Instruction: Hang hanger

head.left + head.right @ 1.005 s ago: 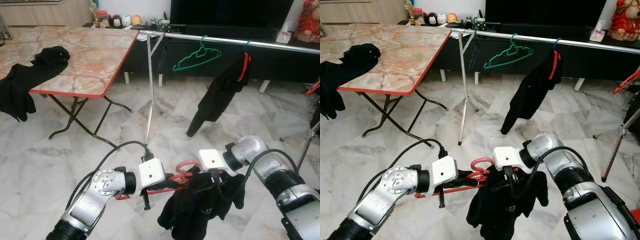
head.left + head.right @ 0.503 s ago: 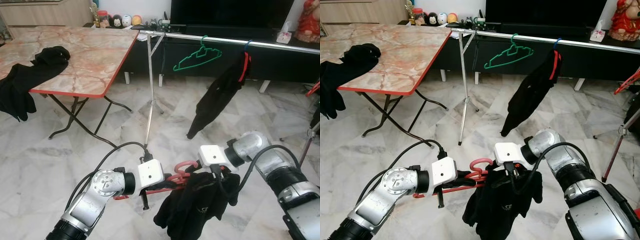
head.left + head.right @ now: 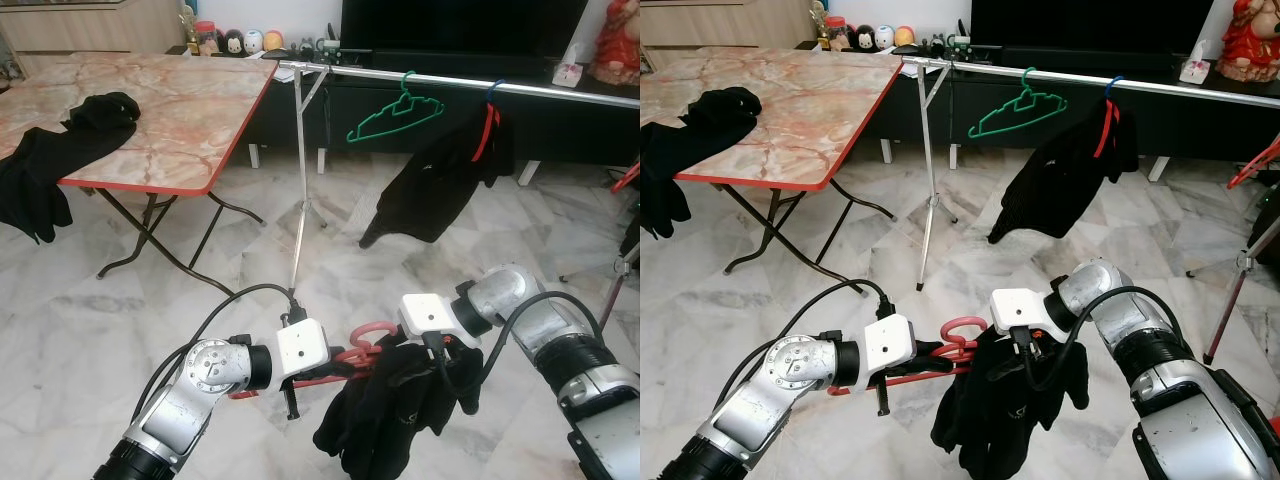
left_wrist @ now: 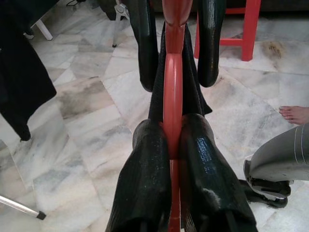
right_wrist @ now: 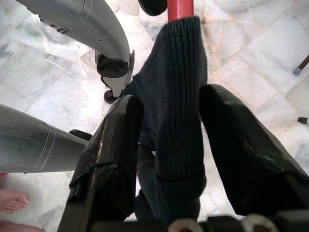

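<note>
A red hanger is being clamped by the left gripper while the right gripper, open-fingered, is held still around its black garment, still unhung

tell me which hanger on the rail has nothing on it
The green hanger, hooked on the silver rail nearest the table. The blue hanger further along the rail carries a black garment.

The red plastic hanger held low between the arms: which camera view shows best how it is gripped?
The left wrist view: the left pincer is shut on the red plastic hanger. The eye views show its hook. The right wrist view shows a red piece above the black garment.
</note>
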Tool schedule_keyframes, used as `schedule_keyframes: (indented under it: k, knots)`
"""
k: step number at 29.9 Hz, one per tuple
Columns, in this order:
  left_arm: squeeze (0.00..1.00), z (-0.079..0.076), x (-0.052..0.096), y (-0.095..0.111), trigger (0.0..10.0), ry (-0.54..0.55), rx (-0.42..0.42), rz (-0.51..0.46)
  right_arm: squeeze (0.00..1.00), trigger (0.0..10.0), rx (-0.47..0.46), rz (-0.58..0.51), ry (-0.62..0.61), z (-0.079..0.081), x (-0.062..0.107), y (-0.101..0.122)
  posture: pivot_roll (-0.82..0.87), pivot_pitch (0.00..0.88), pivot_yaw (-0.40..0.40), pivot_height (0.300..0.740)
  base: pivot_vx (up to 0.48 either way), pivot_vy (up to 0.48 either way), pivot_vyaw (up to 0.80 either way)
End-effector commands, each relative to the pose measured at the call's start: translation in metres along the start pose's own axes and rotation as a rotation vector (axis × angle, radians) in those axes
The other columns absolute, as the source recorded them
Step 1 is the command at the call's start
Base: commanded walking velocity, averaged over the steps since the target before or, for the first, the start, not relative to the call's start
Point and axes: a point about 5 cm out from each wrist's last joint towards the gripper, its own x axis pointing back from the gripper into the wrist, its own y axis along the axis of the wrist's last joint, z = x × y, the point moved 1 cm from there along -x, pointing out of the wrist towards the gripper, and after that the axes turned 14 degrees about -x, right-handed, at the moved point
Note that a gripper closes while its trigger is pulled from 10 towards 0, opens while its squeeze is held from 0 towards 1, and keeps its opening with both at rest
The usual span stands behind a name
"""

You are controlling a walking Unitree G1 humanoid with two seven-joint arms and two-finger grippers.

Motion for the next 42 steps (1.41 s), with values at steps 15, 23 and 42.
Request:
schedule_keyframes:
  k: [15, 23, 42]
  knots:
    - [0.0, 0.008, -0.001, 0.007, 10.0, 0.02, -0.041, -0.03, 0.0, 10.0, 0.022, 0.031, 0.039, 0.005, -0.004, -0.003, -0.14, 0.0, -0.006, 0.732, 0.0, 0.0, 0.0]
    - [0.0, 0.008, -0.001, 0.007, 10.0, 0.018, -0.041, -0.031, 0.0, 1.4, 0.02, 0.032, 0.039, 0.005, -0.004, -0.003, -0.14, 0.0, -0.007, 0.732, 0.0, 0.0, 0.0]
    - [0.0, 0.006, 0.004, 0.001, 10.0, 0.02, -0.033, -0.011, 0.0, 10.0, 0.076, 0.034, -0.125, -0.008, 0.032, 0.007, -0.15, 0.0, 0.002, 0.732, 0.0, 0.0, 0.0]
